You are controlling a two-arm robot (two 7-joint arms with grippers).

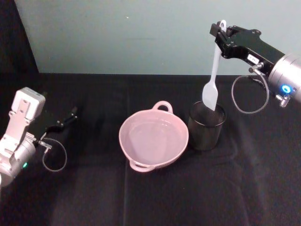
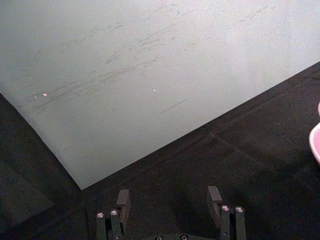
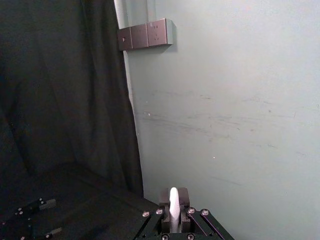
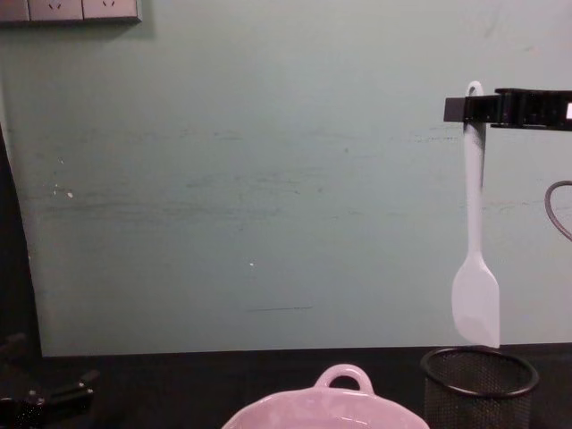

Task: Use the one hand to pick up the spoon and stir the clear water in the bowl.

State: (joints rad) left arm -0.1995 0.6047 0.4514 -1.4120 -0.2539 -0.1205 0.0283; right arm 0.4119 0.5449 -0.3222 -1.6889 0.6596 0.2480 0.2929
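Observation:
My right gripper (image 1: 219, 35) is shut on the handle end of the white spoon (image 1: 212, 75), which hangs straight down with its flat blade just above the black mesh cup (image 1: 206, 126). From the chest view the spoon (image 4: 474, 241) dangles clear over the cup's rim (image 4: 479, 373), held by the right gripper (image 4: 468, 109). The spoon's handle tip (image 3: 173, 207) shows between the right fingers. The pink bowl (image 1: 154, 137) sits left of the cup; the clear water in it is barely visible. My left gripper (image 1: 71, 115) rests open at the far left, low over the cloth (image 2: 169, 200).
Black cloth (image 1: 94, 188) covers the table. A pale green wall (image 4: 268, 179) stands behind it, with a dark curtain (image 3: 60, 90) to one side. The bowl's rim (image 4: 344, 402) pokes up at the chest view's bottom edge.

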